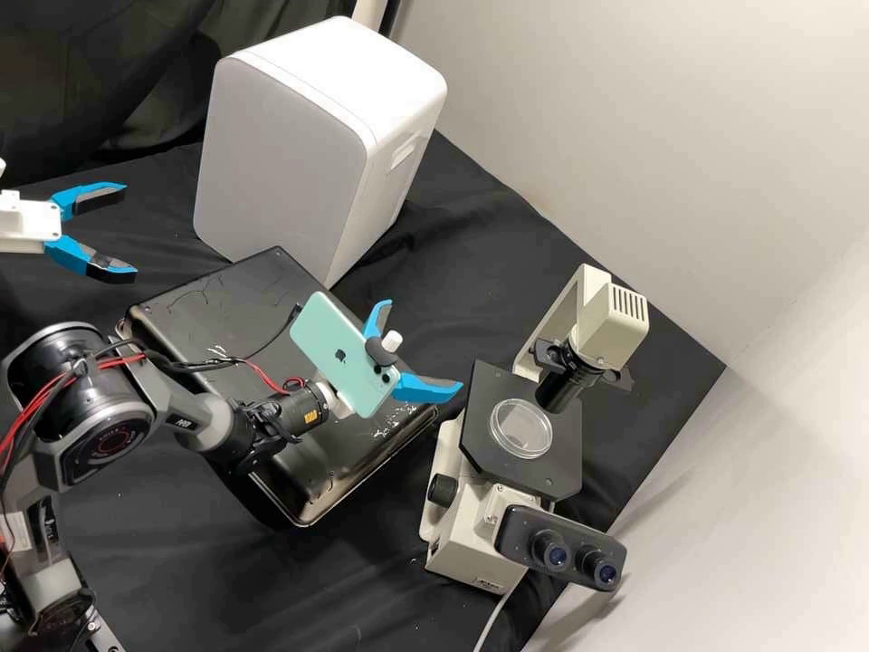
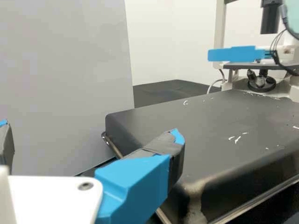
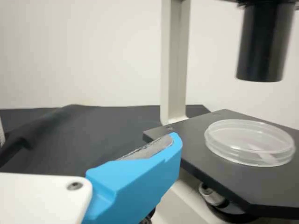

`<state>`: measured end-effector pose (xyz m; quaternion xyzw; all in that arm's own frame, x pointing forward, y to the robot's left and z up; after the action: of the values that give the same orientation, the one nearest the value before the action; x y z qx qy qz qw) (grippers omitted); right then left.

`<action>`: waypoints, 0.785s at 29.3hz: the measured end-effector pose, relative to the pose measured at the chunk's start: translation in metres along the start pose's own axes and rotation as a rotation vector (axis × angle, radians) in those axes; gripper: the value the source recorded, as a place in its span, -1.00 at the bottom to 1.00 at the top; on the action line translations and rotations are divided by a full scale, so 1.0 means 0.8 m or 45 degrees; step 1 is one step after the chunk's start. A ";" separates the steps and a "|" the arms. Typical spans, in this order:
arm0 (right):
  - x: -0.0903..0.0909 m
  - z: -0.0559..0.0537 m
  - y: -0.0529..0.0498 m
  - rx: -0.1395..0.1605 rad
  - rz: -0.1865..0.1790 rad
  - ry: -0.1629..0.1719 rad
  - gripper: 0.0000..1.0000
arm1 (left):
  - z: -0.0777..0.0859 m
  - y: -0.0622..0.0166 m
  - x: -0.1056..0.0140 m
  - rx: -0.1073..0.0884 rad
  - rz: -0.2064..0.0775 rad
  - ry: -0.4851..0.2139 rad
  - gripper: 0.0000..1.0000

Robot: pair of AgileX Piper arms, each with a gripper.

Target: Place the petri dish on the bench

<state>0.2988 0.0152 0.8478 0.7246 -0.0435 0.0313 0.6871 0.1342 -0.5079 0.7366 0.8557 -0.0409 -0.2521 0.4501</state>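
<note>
CURRENT STATUS

Dish (image 1: 521,427): lower right of centre, on microscope stage (image 1: 563,468). R gripper (image 1: 424,346): mid-frame, just left of stage, jaws apart, empty. L gripper (image 1: 127,228): upper left, jaws apart, empty, near tray (image 1: 226,308).

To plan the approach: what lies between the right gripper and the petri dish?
Only bare black microscope stage lies between the right gripper and the petri dish, seen in the right wrist view.
</note>
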 end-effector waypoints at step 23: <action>-0.008 0.038 0.035 -0.005 0.108 -0.075 1.00 | -0.003 -0.0029 0.002 0.006 -0.017 0.019 1.00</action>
<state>0.2894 -0.0168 0.8732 0.7215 -0.0942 0.0391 0.6849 0.1361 -0.5054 0.7351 0.8589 -0.0322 -0.2486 0.4467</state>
